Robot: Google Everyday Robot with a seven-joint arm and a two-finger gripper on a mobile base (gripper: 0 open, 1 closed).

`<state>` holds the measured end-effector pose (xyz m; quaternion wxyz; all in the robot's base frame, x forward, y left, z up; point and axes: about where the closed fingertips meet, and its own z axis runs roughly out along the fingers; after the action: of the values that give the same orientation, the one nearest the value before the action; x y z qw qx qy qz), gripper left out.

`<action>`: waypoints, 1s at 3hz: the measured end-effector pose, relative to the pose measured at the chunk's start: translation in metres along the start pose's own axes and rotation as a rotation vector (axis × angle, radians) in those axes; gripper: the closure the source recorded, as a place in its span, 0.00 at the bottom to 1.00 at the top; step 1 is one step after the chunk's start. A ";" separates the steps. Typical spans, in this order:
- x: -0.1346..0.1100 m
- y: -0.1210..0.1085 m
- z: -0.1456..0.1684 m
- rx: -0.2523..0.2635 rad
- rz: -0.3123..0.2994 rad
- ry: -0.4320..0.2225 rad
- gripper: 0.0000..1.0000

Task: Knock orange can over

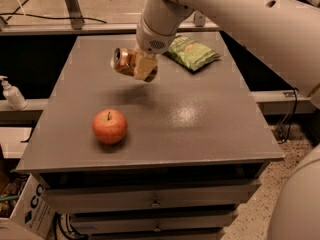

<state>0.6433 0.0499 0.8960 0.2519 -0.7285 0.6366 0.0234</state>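
Note:
The orange can [121,61] is held on its side in the air above the middle of the grey table [200,129], its silver top facing left. My gripper [141,67] is shut on the orange can, coming down from my white arm [165,19] at the top. A shadow lies on the table just below the can. The can is clear of the surface.
A red-orange apple [109,126] sits front left on the table. A green snack bag [192,53] lies at the back right. A white pump bottle [12,94] stands on a ledge to the left. Drawers are below the table's front edge.

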 end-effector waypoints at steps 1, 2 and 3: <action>0.032 0.014 0.021 -0.024 -0.064 0.181 1.00; 0.047 0.015 0.024 -0.024 -0.084 0.254 1.00; 0.052 0.015 0.024 -0.030 -0.097 0.282 0.82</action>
<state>0.6463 0.0109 0.8512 0.1500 -0.7582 0.6292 -0.0817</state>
